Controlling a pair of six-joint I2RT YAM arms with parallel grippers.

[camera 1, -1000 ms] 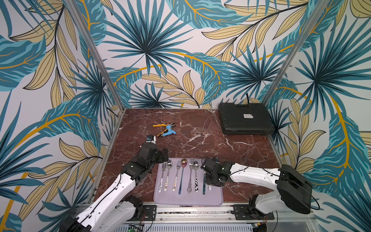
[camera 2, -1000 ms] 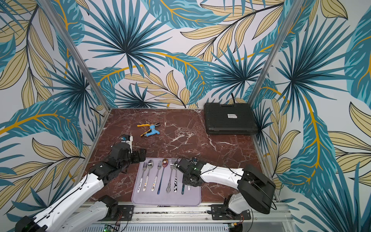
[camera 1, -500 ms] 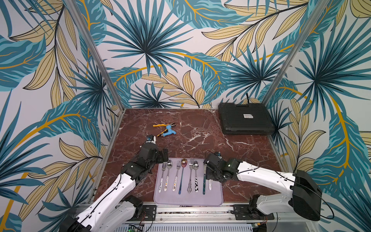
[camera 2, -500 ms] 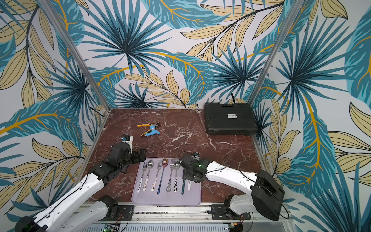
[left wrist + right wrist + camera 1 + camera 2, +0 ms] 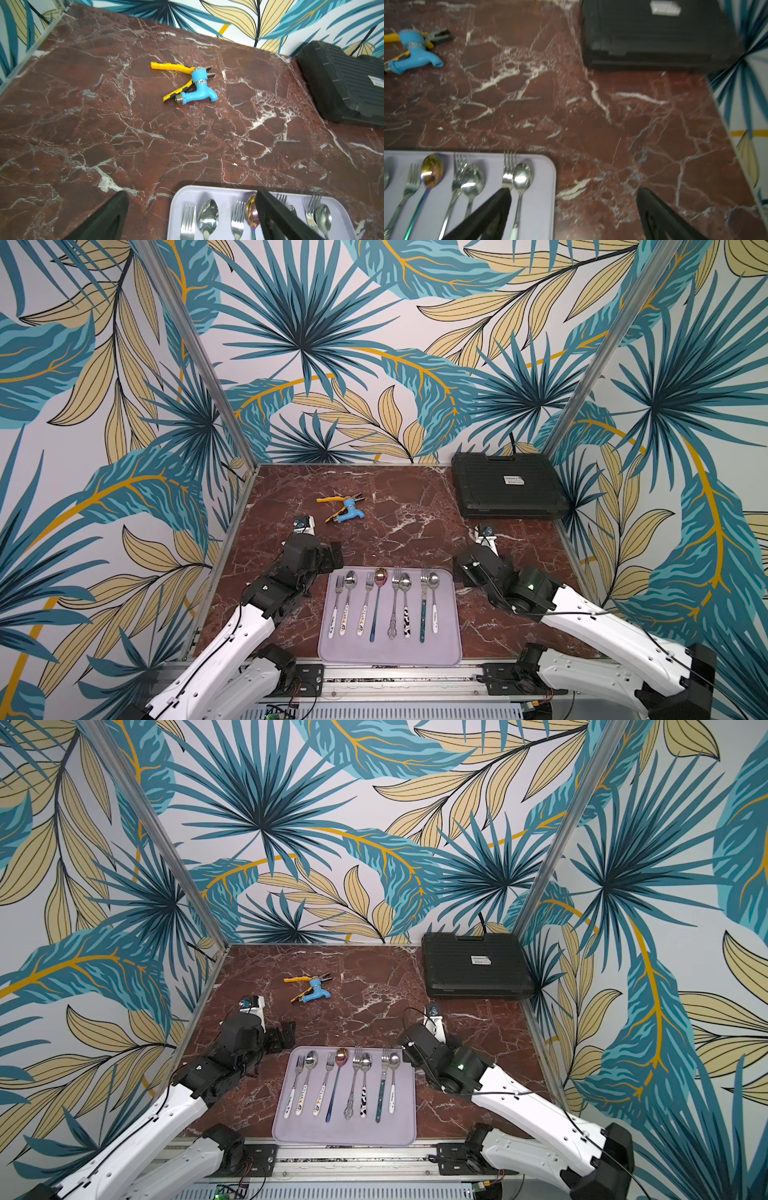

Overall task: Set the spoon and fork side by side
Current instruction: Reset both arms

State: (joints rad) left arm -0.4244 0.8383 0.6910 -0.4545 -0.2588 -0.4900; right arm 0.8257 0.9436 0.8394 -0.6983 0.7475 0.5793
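The silver fork with the dark blue-green handle [image 5: 423, 605] and the silver spoon with the white handle [image 5: 434, 581] lie close side by side at the right end of the flat light purple tray [image 5: 449, 647]. Their long way runs from near to far, with the heads at the far end. The right fingers [image 5: 488, 214] are spread wide and hold nothing. They hang by the tray's far right corner, so the pair lies a little to their left. The left fingers [image 5: 276, 218] are wide and empty too, by the tray's far left corner, so the right arm is nearer. I think this pair is now set. The black plastic case [image 5: 509, 485] on the red-brown marble tabletop [image 5: 395, 531] has a white label, but its words are too small to read.
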